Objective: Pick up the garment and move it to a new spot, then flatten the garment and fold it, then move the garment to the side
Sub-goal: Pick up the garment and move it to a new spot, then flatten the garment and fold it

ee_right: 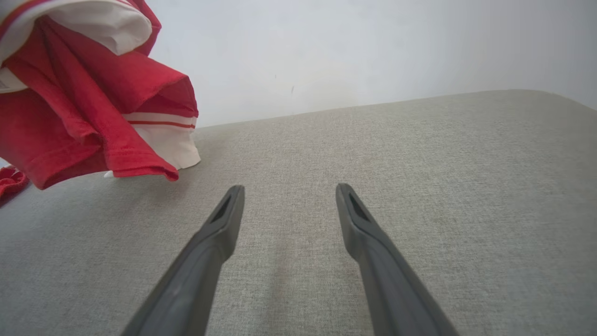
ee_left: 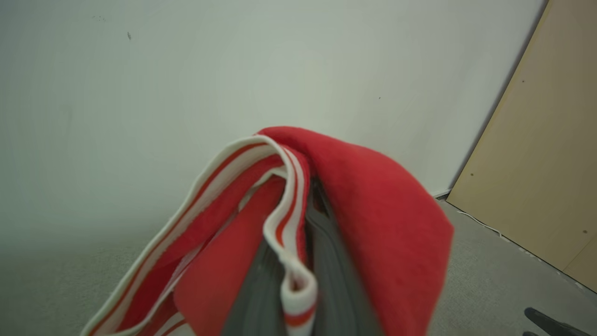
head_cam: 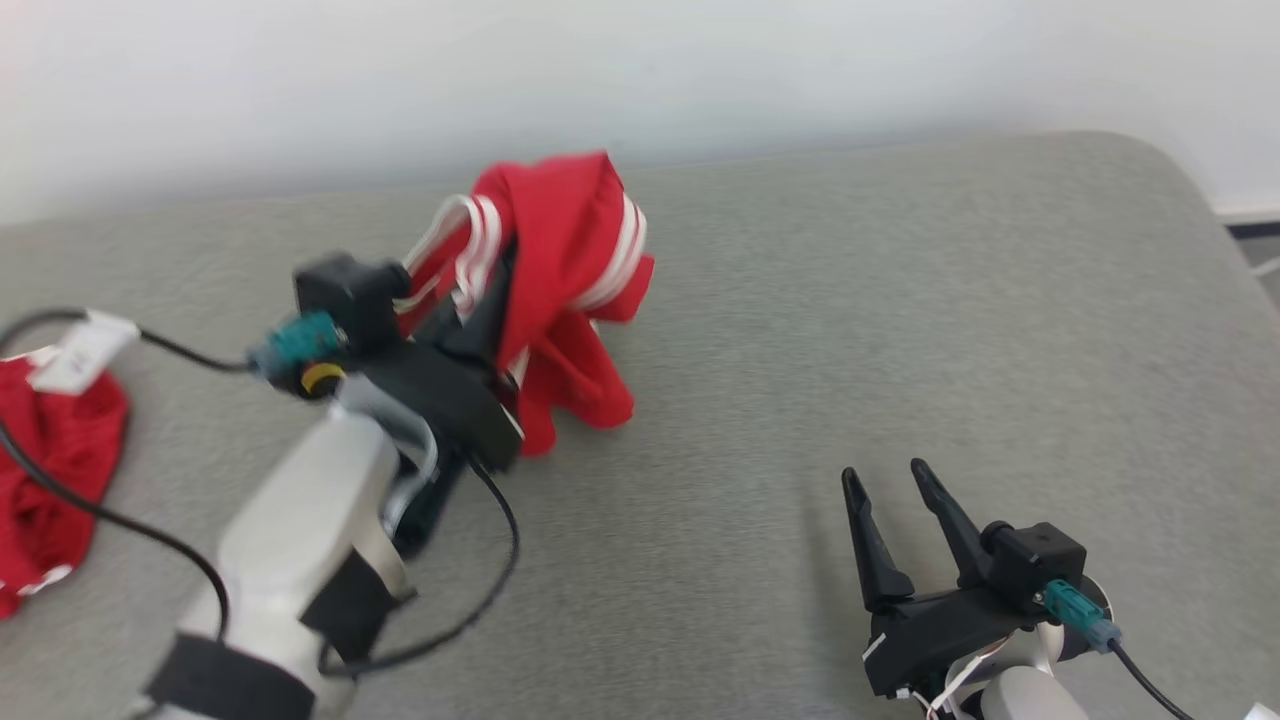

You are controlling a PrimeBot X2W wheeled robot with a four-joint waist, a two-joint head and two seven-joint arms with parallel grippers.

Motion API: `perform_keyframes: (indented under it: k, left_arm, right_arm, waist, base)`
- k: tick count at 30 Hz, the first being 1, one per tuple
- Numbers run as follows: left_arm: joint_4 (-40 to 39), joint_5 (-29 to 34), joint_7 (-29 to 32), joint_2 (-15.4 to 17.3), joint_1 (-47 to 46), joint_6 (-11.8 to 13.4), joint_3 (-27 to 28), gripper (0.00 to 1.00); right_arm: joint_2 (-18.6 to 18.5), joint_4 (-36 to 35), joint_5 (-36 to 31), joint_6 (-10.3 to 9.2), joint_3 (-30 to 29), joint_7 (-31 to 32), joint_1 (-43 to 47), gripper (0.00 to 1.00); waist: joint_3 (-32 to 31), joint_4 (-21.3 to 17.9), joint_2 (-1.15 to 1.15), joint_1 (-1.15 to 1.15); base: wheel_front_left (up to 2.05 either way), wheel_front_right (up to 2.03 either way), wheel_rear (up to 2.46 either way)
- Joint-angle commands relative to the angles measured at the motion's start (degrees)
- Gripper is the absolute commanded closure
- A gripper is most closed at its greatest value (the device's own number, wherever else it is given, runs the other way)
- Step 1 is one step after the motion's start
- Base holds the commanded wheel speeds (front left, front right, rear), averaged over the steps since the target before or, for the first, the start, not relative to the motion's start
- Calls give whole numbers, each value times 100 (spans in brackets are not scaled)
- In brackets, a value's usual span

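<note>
Item: red garment (head_cam: 560, 290) with white striped trim, bunched and draped in folds.
Garment location: lifted at the left-centre of the grey fabric surface (head_cam: 900, 300), towards its far edge and the white wall (head_cam: 700, 70).
Garment contact: the lowest folds hang close over the surface; from the right wrist view the hem appears to be just clear of it, though the angle does not make this certain.
Left gripper (head_cam: 490, 300): closed tight on the garment, with cloth falling over both sides of it; in the left wrist view the grey fingers (ee_left: 254, 298) rise into the folds with a strip of white trim between them.
Right gripper (head_cam: 885, 470): fingers spread wide, nothing between them, low over the surface at the lower right, well apart from the garment.
Second cloth (head_cam: 50, 470): red, crumpled, lying on the surface at the left edge.
Cable (head_cam: 150, 530): black, looping along the left forearm.
Background: tan panel (ee_left: 536, 163) to the right of the wall in the left wrist view.
</note>
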Motion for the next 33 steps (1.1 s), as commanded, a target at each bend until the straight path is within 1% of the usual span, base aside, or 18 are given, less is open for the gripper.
perform_keyframes:
  k: [1,3,7,8,9,10,13,18,22,28,30,33]
  left_arm:
    - [-94,105,-33,-99,332,34,199,100]
    - [-139,199,-34,-132,472,52,288,100]
    - [-189,471,-33,-262,1138,97,735,100]
    - [-163,493,-33,-288,1301,97,857,81]
    - [-139,569,-33,-308,1440,92,955,13]
    - [-130,628,-34,-329,1565,93,1089,0]
    - [-108,931,-33,-374,1962,104,1370,0]
    - [-460,1496,-34,-424,2568,310,2074,0]
    - [-886,1918,-33,-477,3092,400,2598,0]
    - [-1667,2535,-33,-527,3844,636,3342,0]
    - [-1917,2683,-34,-544,4097,732,3556,0]
    - [-2164,2917,-33,-565,4415,763,3720,0]
  right_arm:
    - [-33,-31,-35,4,-30,-2,34,0]
    - [-37,-46,-46,4,-44,-1,31,0]
    - [-47,-81,-36,4,-106,-1,77,0]
    - [-56,-86,-29,4,-101,-2,89,0]
    - [-69,-88,-23,4,-101,-1,100,0]
    - [-76,-90,-16,4,-105,-2,106,0]
    - [-105,-100,-11,4,-132,-2,94,0]
    - [-94,-143,-56,4,-133,-2,77,0]
    - [-101,-189,-47,4,-110,-1,95,0]
    - [-100,-204,-49,4,24,-2,126,0]
    - [-91,-209,-43,4,67,-2,143,0]
    - [-62,-198,-25,4,130,-2,162,0]
  waist:
    - [47,-427,0,1]
    - [61,-494,0,1]
    - [69,-678,0,1]
    - [65,-705,0,1]
    - [62,-726,0,1]
    - [54,-737,0,1]
    - [14,-734,0,1]
    - [-85,-621,0,1]
    - [-168,-426,0,1]
    - [-296,-68,0,1]
    - [-333,36,0,1]
    - [-359,200,0,1]
  base:
    - [0,0,0]
    - [0,0,0]
    - [0,0,0]
    - [0,0,0]
    - [0,0,0]
    - [0,0,0]
    - [0,0,0]
    - [0,0,0]
    - [0,0,0]
    - [0,0,0]
    - [0,0,0]
    - [0,0,0]
